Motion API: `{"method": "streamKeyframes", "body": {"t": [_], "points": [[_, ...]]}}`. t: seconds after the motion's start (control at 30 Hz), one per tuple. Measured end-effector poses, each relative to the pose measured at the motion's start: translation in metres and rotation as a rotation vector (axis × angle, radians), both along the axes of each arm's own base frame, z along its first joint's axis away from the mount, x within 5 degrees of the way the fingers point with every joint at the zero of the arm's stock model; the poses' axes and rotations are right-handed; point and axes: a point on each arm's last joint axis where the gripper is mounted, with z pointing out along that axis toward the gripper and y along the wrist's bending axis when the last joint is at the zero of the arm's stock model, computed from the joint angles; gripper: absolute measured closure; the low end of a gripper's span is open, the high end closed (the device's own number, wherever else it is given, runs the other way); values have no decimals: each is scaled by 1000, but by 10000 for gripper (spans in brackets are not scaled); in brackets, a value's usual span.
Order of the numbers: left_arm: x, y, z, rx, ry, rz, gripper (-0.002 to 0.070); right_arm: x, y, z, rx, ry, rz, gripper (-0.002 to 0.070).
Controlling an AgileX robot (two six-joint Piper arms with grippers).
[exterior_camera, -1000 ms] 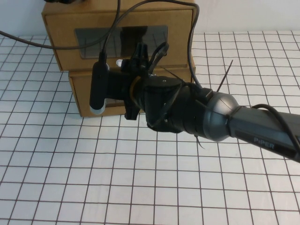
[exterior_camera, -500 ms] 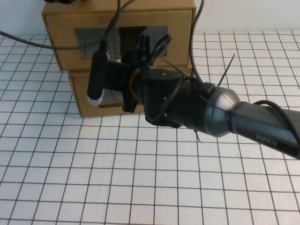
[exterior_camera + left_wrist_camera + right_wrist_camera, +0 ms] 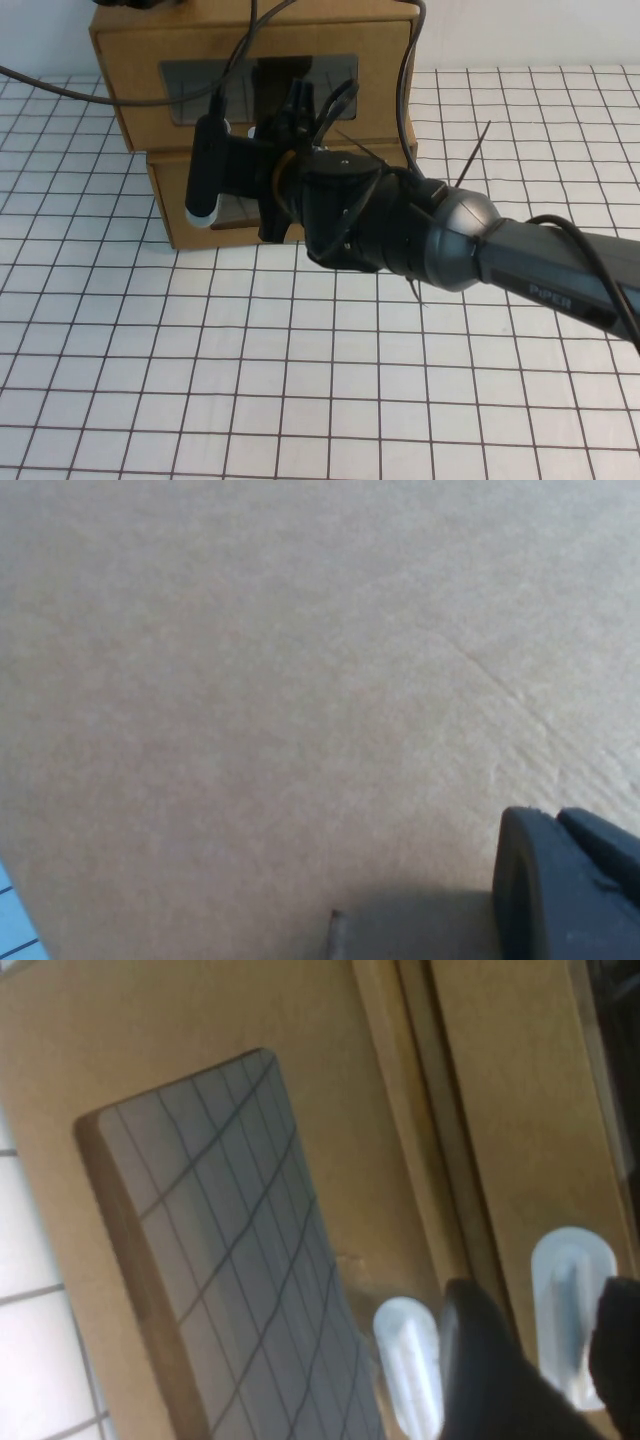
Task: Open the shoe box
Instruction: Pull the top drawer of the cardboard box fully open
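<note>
The right gripper (image 3: pixel 281 123) at the shoe box (image 3: pixel 178 205)
High view: box at the desk's (image 3: pixel 300 400) far side. Left wrist: left gripper (image 3: pixel 565 880) beside cardboard, state unclear. Right wrist: jaws apart, empty; light stiff card, likely pulled by its front lip.

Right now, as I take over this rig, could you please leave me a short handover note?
Right gripper: open, astride a white pull tab on the front of the stacked shoe boxes.
Left gripper: close against plain cardboard.
Done: approach only; both boxes look shut.
Left to do: close on the tab, then probably pull the front outward.
</note>
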Motion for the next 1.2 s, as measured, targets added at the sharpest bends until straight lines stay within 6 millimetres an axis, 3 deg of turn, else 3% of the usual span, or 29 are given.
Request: {"method": "streamKeyframes", "body": {"t": [0.63,0.9,1.2], "points": [[0,0,0,1,3,-2,677,12,-5,-8,-68,-48,12,465],[-1,0,0,2,6,-5,677,16,-6,-7,-90,-117,-1,577],[-1,0,-1,3,8,-8,677,17,-5,-8,-104,-140,6,608]]}}
